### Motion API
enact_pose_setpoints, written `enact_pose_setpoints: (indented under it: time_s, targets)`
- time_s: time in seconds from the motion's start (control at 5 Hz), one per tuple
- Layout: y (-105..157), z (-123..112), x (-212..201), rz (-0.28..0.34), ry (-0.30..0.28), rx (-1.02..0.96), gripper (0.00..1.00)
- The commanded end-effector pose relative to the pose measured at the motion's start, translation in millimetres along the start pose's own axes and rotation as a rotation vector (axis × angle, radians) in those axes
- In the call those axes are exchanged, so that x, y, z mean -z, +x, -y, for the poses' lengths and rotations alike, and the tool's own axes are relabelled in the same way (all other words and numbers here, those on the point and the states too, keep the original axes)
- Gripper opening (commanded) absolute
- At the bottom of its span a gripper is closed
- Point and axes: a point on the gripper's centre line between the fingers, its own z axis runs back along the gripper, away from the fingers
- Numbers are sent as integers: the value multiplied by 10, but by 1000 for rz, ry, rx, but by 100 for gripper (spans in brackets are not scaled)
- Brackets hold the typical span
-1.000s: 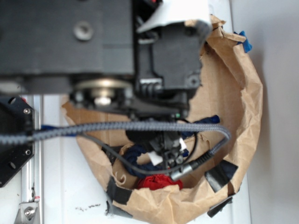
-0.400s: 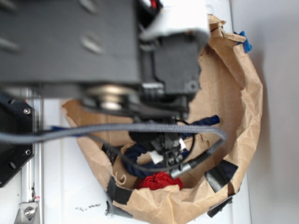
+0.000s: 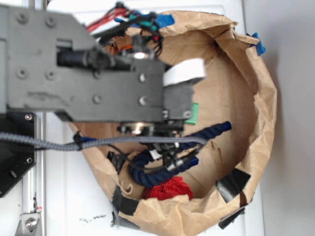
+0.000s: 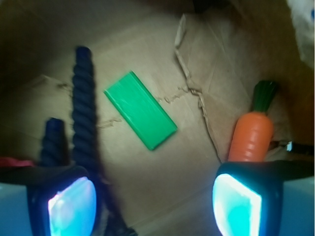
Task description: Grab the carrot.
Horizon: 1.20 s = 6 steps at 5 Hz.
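Observation:
In the wrist view the orange carrot, with its dark green stem pointing away, lies on the brown paper just beyond my right fingertip. My gripper is open with only bare paper between the pads. The carrot sits outside the gap, to the right. In the exterior view the gripper hangs inside the paper bag over the rope. The arm covers the place where the carrot lies.
A flat green block lies ahead of the gripper's centre. A dark blue rope runs along the left finger. A red cloth ball sits by the crumpled bag wall, which rings everything.
The arm's upper links have sunk away from the exterior camera, uncovering the green block and more of the rope. The gripper has come down over the rope.

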Motion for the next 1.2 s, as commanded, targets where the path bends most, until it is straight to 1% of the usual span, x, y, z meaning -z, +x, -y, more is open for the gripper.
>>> enact_pose_setpoints:
  time_s: [0.0, 0.2, 0.4, 0.8, 1.0]
  targets:
    - [43, -170, 250, 30, 60, 8, 100]
    - [52, -289, 272, 24, 67, 2, 100]
    - [23, -374, 168, 69, 81, 23, 100]
    - [150, -556, 4, 61, 59, 17, 100]
    - [135, -707, 59, 60, 64, 13, 100]
